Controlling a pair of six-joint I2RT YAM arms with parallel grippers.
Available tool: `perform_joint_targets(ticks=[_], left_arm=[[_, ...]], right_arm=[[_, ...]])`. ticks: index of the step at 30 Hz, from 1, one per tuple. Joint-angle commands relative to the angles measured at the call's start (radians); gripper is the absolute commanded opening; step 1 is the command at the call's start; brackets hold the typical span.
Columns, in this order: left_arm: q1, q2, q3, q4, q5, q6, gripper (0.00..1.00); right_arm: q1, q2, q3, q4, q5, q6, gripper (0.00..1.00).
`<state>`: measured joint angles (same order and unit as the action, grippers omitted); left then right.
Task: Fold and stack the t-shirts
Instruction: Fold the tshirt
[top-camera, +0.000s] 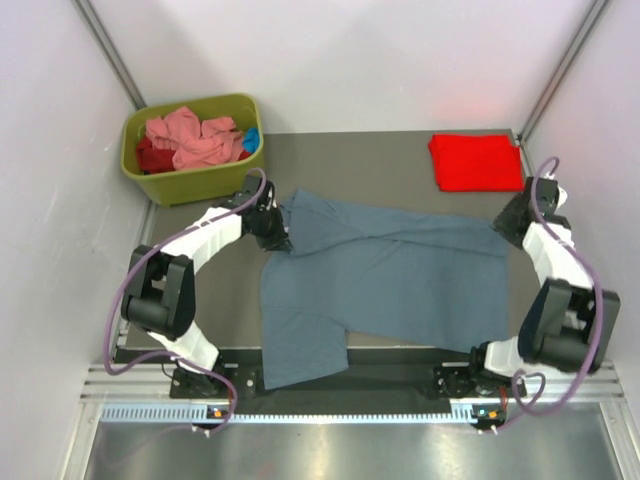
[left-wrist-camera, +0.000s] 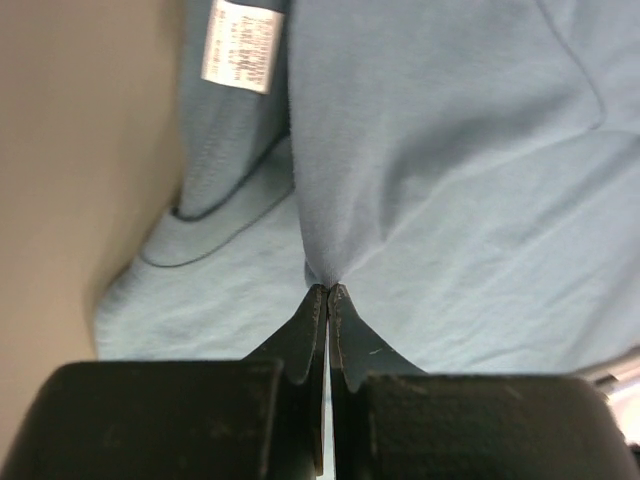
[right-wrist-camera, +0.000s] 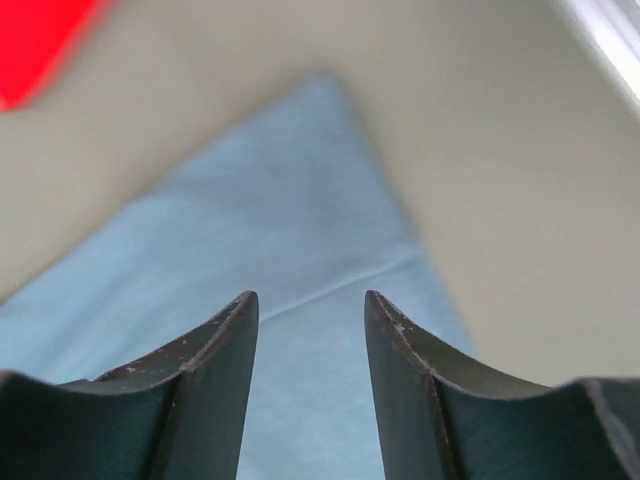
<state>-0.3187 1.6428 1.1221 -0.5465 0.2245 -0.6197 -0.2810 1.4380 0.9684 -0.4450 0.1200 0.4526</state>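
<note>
The blue-grey t-shirt (top-camera: 385, 280) lies spread out on the bench (top-camera: 380, 165), with some folds and bumps in it. The left hand (top-camera: 280, 238) is at the shirt's far left corner. Its two fingers are pressed together and pinch a small bit of the cloth. The white label (left-wrist-camera: 243, 45) inside the neck is close to that pinch. The right hand (right-wrist-camera: 310, 300) is at the shirt's far right corner. Its fingers are spread apart, with the cloth under them, and they hold nothing. A red t-shirt (top-camera: 477, 160) lies folded past the shirt's far right corner, apart from it. A green bin (top-camera: 200, 178) stands past the shirt's far left corner, and pink t-shirts (top-camera: 195, 140) are piled in it. I think the fold is only starting. A few things could go wrong. The left hand holds just a tiny pinch, so the cloth could slip out if the arm pulls hard or fast. If the left hand lifts while the right hand is open, only one corner goes up and the shirt drags and bunches. The right hand could close on the very tip of its corner and miss it. The shirt's near left part reaches the edge of the bench, so a pull that way could make it slide off.
</note>
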Motion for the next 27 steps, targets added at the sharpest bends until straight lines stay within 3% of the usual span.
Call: perform_joint_targets(ticks=[1,5,10,14,22,27], left_arm=[[0.001,-0.005,0.06,0.046,0.084,-0.02,0.0],[0.01,0.093,0.191,0.048,0.111,-0.003,0.0],[0.05,0.215,0.335,0.143,0.254,-0.026,0.0],[0.073,0.317,0.433,0.266,0.349,-0.058,0.0],[0.082,0.472,0.536,0.497,0.478,-0.138,0.0],[0.086,0.551,0.597,0.513,0.48,-0.152,0.0]], right_arm=[[0.138,-0.132,-0.043,0.139,-0.147,-0.023,0.48],[0.371,-0.149,-0.066,0.262,-0.175,-0.043,0.5],[0.61,-0.105,-0.094,0.439,-0.166,-0.051,0.48],[0.723,-0.016,-0.065,0.537,-0.132,-0.083,0.47],[0.936,0.157,0.061,0.562,-0.013,-0.184,0.36],[1.008,0.274,0.151,0.575,0.07,-0.204,0.33]])
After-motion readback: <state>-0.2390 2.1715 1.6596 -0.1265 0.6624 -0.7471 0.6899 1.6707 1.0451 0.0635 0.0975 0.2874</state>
